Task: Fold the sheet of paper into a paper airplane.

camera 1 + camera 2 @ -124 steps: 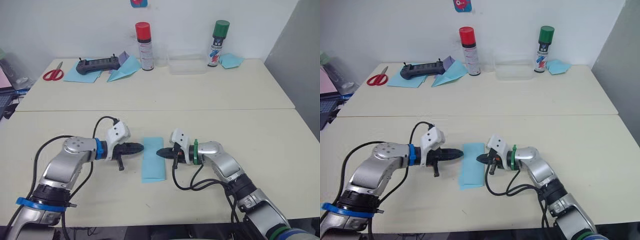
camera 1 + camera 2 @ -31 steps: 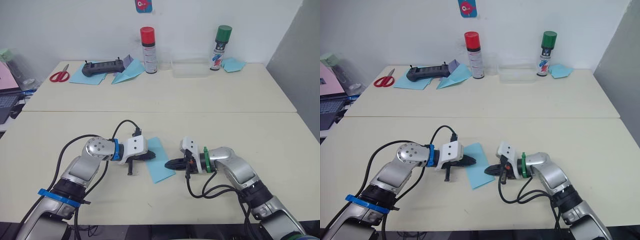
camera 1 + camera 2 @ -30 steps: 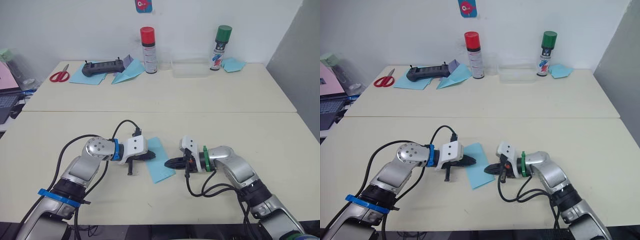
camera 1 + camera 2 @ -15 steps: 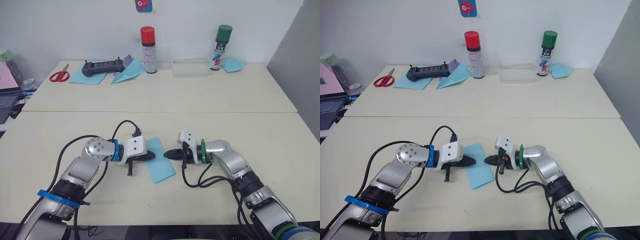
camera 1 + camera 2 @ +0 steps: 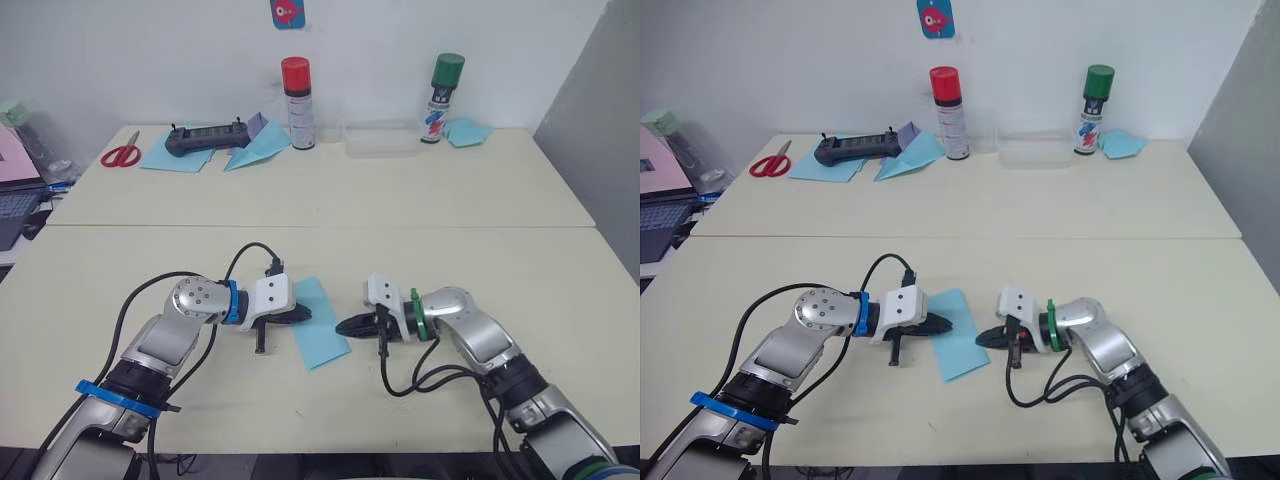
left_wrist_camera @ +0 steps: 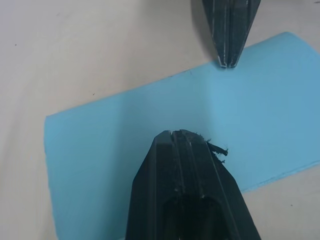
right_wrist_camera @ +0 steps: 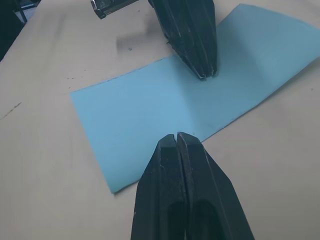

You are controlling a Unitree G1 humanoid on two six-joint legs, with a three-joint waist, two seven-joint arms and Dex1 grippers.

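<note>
The sheet of paper (image 5: 324, 330) is a flat light blue rectangle, lying skewed on the near table between my two arms. My left gripper (image 5: 306, 315) is shut, and its tip rests on the sheet's middle, as the left wrist view (image 6: 182, 134) shows up close. My right gripper (image 5: 340, 327) is also shut. It points at the left one, with its tip at the sheet's right edge (image 7: 176, 136). The sheet is folded in half.
On the far table stand a red spray can (image 5: 295, 88), a green spray can (image 5: 446, 85) and a clear box (image 5: 380, 138). Also there are red scissors (image 5: 120, 155), a black controller (image 5: 205, 137) on blue sheets, a wider paper dart (image 5: 255, 146) and a small blue paper lump (image 5: 468, 130).
Within the last half second my right gripper's tip has slid toward me along the sheet's right edge. The left gripper has held still. Since four seconds ago the sheet has turned askew.
</note>
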